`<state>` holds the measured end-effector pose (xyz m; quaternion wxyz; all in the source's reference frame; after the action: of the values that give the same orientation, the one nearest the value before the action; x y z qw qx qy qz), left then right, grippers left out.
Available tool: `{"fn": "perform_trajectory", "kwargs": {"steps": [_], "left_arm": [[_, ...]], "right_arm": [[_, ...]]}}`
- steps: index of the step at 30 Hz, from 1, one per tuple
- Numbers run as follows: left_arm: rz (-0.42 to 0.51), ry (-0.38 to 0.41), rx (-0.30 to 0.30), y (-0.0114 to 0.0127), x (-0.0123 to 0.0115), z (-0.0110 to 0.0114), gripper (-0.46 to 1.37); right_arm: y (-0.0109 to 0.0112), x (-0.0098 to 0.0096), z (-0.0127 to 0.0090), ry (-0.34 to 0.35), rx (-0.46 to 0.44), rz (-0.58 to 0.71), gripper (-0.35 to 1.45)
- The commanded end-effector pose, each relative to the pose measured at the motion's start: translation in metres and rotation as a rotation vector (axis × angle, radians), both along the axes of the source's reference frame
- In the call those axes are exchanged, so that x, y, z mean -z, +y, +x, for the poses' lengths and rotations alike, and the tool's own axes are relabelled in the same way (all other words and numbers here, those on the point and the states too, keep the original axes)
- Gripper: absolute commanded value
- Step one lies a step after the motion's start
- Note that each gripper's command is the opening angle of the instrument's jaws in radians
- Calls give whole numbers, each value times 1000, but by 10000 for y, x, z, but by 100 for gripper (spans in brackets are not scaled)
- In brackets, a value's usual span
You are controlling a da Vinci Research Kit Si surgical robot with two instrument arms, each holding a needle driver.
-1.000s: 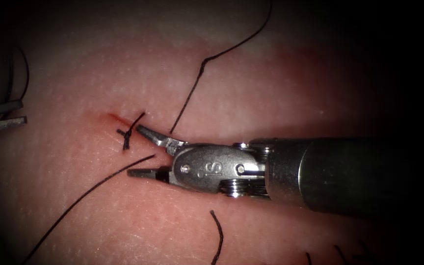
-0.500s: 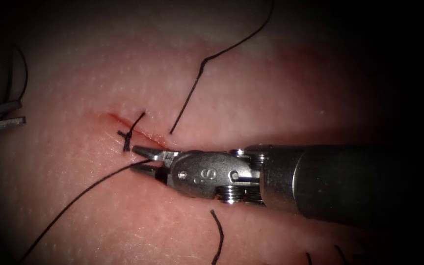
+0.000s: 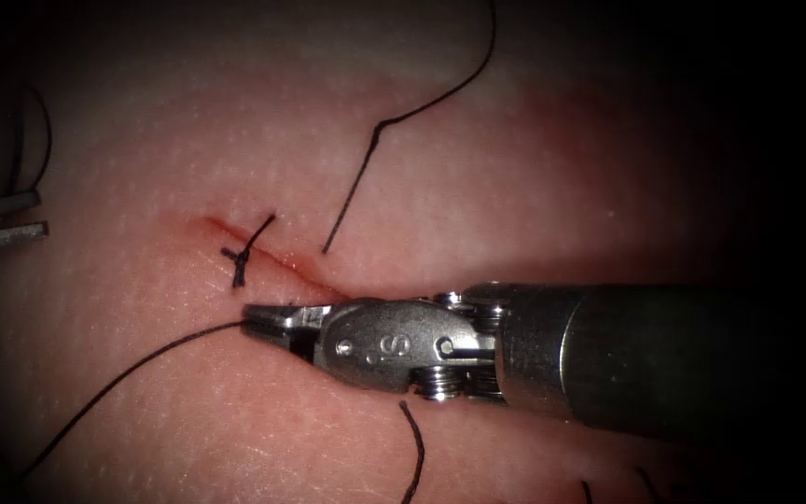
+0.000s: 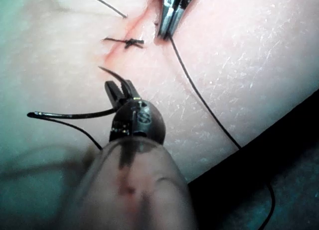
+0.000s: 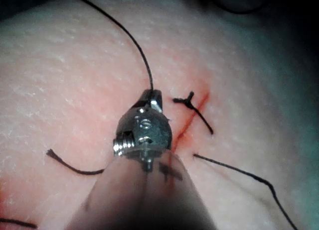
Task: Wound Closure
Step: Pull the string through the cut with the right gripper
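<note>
The tissue [image 3: 478, 187] has a short cut [image 3: 282, 264] edged with red fluid. One knotted stitch [image 3: 240, 257] crosses the cut's left end. My right tool [image 3: 256, 318] lies just below the cut, its jaws shut on the end of a long thread [image 3: 123, 378] that trails down to the left. The right wrist view shows those jaws [image 5: 151, 96] closed on the thread [image 5: 142, 56] beside the stitch [image 5: 189, 101]. My left tool [image 3: 45, 213] waits far left of the cut. In its wrist view its jaws [image 4: 113, 88] stand parted at the curved needle [image 4: 70, 114], which is out of the tissue.
A second long thread [image 3: 394, 119] lies on the tissue above the right tool, its end close to the cut. A short cut end of thread [image 3: 414, 448] lies below the right tool's wrist. More thread ends [image 3: 646, 481] show at the lower right.
A second ago the right tool's jaws stood open beside the stitch, around the thread's end. They have shut on that end and moved slightly down. The left tool has stayed still.
</note>
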<state>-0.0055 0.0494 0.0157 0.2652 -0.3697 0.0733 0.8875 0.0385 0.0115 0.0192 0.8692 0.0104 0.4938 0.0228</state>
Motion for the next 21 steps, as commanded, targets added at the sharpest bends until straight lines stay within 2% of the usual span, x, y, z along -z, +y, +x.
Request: {"fn": "perform_trajectory", "kwargs": {"steps": [1,8,21], "left_arm": [[4,-3,-5,0,0,0,-35],[4,-3,-5,0,0,0,-35],[4,-3,-5,0,0,0,-35]], "right_arm": [[-2,3,2,4,0,-2,-35],[-17,20,18,43,39,-8,-35],[-64,44,56,81,158,7,-35]]}}
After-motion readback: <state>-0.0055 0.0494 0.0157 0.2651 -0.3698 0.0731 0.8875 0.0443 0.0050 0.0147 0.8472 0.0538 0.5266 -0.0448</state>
